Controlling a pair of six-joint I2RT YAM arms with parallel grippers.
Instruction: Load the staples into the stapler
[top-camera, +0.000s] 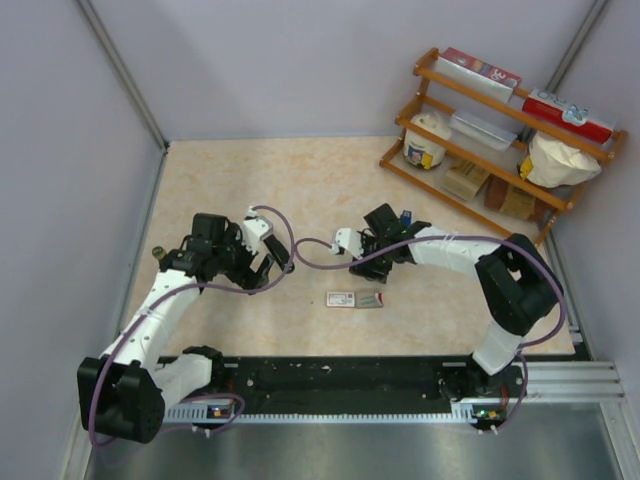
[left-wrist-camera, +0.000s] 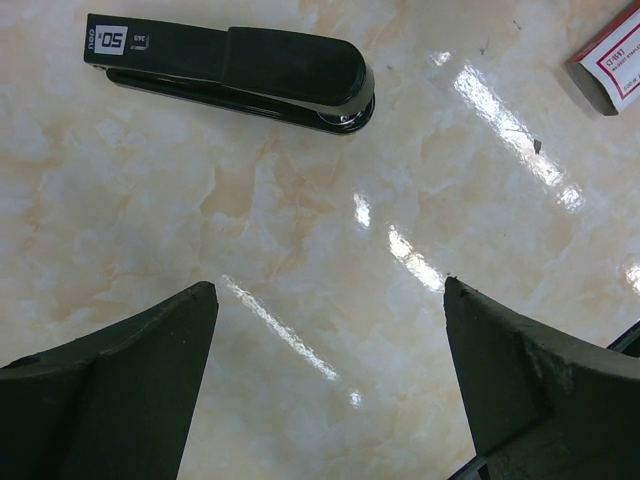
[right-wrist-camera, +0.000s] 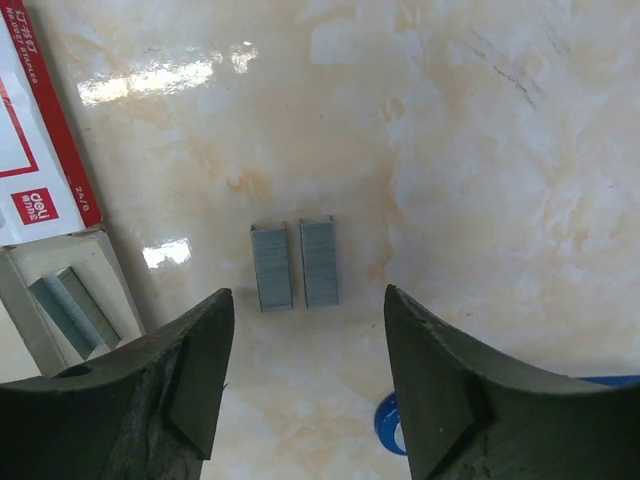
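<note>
Hovering spread wide, the right tool (right-wrist-camera: 307, 300) brackets the staples (right-wrist-camera: 319, 262), two strips on the tabletop (right-wrist-camera: 480, 150) between its tips, having just set them down, while the left tool (left-wrist-camera: 330, 290), even wider, faces the closed stapler (left-wrist-camera: 240, 70) ahead.

Overhead camera sits high behind the arms (top-camera: 160, 310), looking down on the whole desk (top-camera: 300, 180). Wrist cameras hang close, peering down past the left pincer (left-wrist-camera: 328, 288) and right pincer (right-wrist-camera: 307, 293); all three catch the staple box (top-camera: 342, 299).

arms (top-camera: 152, 312): white links, black joints | cables (top-camera: 291, 243): purple | tool fingers (left-wrist-camera: 110, 400): black
</note>
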